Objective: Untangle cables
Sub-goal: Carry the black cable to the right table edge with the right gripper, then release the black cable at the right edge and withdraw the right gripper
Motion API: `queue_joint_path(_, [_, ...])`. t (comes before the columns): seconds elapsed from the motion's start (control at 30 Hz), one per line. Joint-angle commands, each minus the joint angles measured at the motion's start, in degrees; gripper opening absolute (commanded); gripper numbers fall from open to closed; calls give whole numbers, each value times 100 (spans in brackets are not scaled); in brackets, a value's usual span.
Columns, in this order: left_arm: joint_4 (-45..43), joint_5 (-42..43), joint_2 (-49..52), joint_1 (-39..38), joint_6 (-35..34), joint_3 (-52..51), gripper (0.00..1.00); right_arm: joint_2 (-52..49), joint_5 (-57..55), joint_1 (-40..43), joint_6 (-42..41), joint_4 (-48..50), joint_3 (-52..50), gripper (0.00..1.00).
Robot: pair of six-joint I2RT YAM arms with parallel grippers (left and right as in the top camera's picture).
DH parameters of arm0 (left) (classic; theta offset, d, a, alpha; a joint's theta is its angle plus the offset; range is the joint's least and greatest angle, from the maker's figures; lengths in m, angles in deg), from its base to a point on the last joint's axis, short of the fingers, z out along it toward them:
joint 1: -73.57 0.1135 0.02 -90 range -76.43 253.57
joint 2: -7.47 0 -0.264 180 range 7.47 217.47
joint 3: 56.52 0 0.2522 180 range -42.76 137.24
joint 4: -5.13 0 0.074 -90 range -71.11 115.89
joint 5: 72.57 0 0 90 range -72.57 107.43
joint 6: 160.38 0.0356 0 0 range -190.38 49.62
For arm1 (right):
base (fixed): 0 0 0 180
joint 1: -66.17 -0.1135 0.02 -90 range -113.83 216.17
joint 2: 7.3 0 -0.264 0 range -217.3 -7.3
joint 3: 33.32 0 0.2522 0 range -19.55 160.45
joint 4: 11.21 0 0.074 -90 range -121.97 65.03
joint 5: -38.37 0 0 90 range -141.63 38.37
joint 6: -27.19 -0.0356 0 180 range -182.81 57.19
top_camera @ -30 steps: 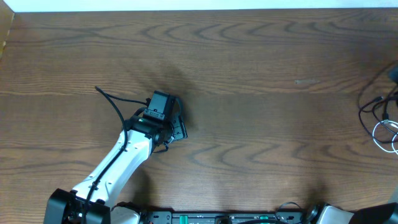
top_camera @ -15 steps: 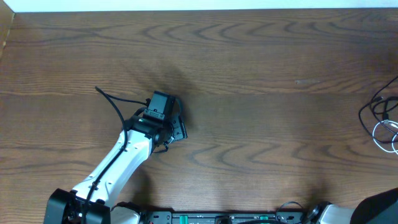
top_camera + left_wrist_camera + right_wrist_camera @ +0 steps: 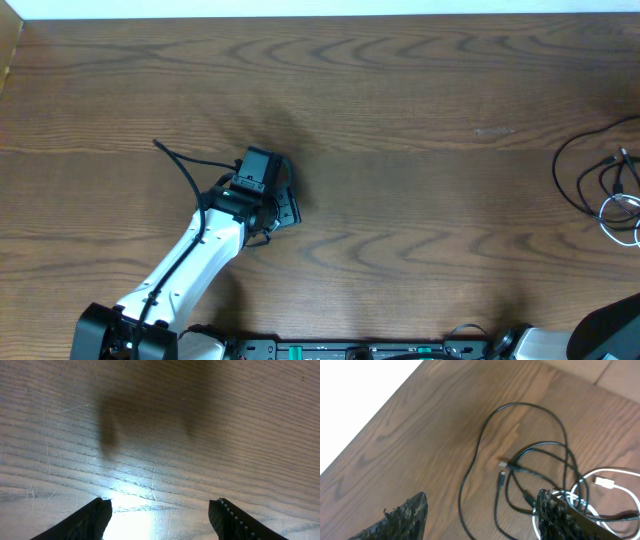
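A tangle of cables lies at the table's right edge. The black cable (image 3: pixel 570 172) makes wide loops, and in the right wrist view the same black cable (image 3: pixel 480 455) ends in small plugs. A white cable (image 3: pixel 617 214) is coiled among the loops, its white cable (image 3: pixel 605 481) connector showing by the right finger. My right gripper (image 3: pixel 482 512) hangs open above the tangle, gripping nothing; only its arm (image 3: pixel 610 335) shows in the overhead view. My left gripper (image 3: pixel 275 195) stands open over bare wood at centre-left, far from the cables; the left gripper (image 3: pixel 160 517) has nothing between its fingers.
The wooden table (image 3: pixel 400 100) ends at a pale strip along the far side. The table's edge (image 3: pixel 385 405) runs diagonally close to the tangle in the right wrist view. A thin black lead (image 3: pixel 180 165) runs along the left arm.
My right gripper has opened and let go of the black cable, whose loop has spread leftward on the table. The right arm has moved only slightly. The left arm has not moved.
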Motion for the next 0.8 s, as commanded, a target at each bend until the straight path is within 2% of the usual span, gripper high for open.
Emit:
queue_joint_path(0.0, [26, -7, 7, 17, -35, -2, 68, -20, 577, 63, 24, -138, 105, 67])
queue_joint_path(0.2, [-87, -7, 7, 17, -28, 0, 68, -20, 1169, -164, 188, -686, 103, 76])
queue_joint_path(0.37, [-249, -4, 7, 17, 229, 33, 68, -20, 1451, -684, 743, -1132, 103, 84])
queue_joint_path(0.57, [-105, -7, 7, 20, 568, 313, 69, -20, 1478, -1773, 1690, -1589, 103, 92])
queue_joint_path(0.6, [9, -7, 7, 20, 732, 468, 69, -20, 1475, -2118, 1921, -1676, 103, 98])
queue_joint_path(0.77, [726, -11, 50, 136, 986, 1034, 72, -31, 1478, -2946, 2022, -1799, 98, 99])
